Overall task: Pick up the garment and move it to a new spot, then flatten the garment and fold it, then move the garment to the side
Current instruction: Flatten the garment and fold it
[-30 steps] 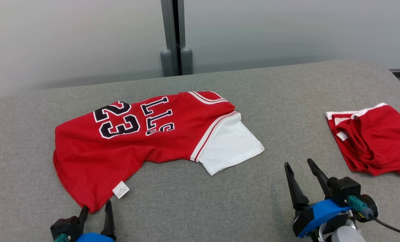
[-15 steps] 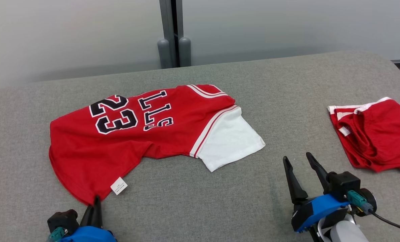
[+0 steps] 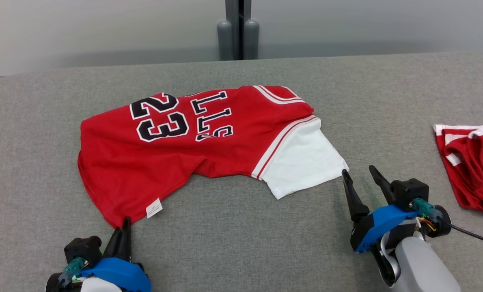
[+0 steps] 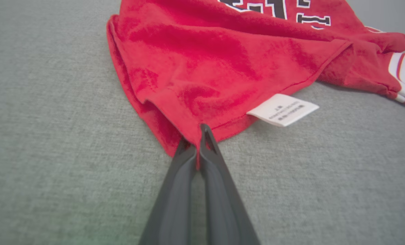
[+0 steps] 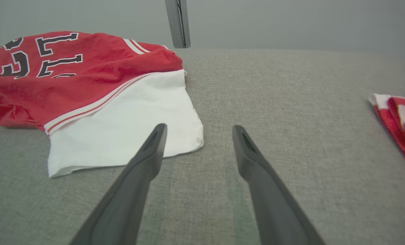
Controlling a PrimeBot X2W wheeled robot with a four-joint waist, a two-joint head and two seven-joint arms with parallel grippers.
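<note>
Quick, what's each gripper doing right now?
Left gripper: shut on the corner of the jersey.
Right gripper: open, holding nothing, beside the white sleeve.

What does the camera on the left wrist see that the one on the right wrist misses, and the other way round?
Left wrist view's own: the left gripper, its dark fingers shut on the hem corner of the red jersey with black lettering, and a white care label nearby. Right wrist view's own: the right gripper, fingers spread open, and a second red-and-white garment at the edge. Shared: the jersey and the grey fabric surface.
</note>
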